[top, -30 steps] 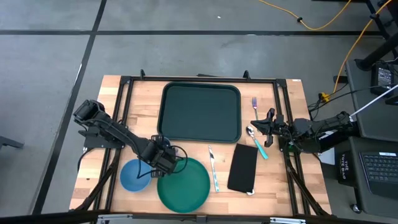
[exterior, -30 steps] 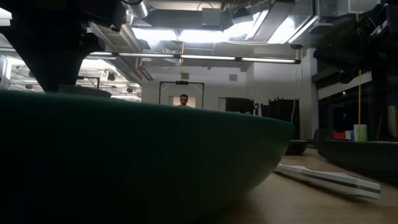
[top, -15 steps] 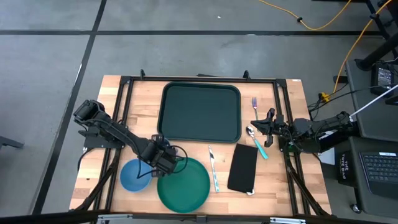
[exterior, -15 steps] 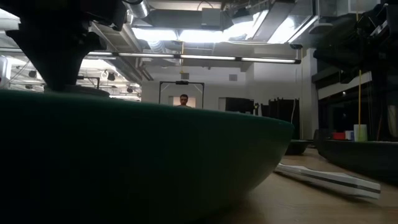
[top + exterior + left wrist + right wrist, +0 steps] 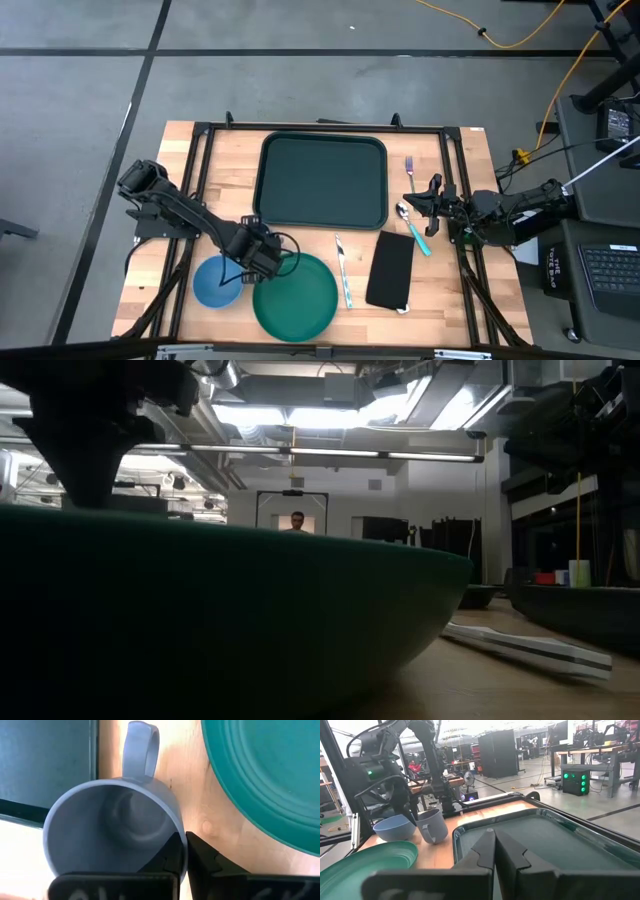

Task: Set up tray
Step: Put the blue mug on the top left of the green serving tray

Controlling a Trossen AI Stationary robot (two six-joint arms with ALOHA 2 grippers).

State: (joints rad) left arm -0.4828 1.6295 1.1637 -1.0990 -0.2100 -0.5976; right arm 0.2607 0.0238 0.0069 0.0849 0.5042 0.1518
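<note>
Left end effector [image 5: 181, 851]: fingers newly closed, clamped on grey mug [image 5: 112, 827] rim; plate [image 5: 265, 780] beside it, tray [image 5: 323, 180] beyond. Mug secured, lift pending. Right end effector [image 5: 495, 851]: together, idle.

In the overhead view the left hand [image 5: 262, 257] hid the mug. At table level, the green plate [image 5: 200, 620] blocked nearly the whole tabletop.

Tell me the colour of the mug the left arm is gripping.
The mug is pale grey-blue, plain, with no pattern. The left wrist view shows it best.
</note>
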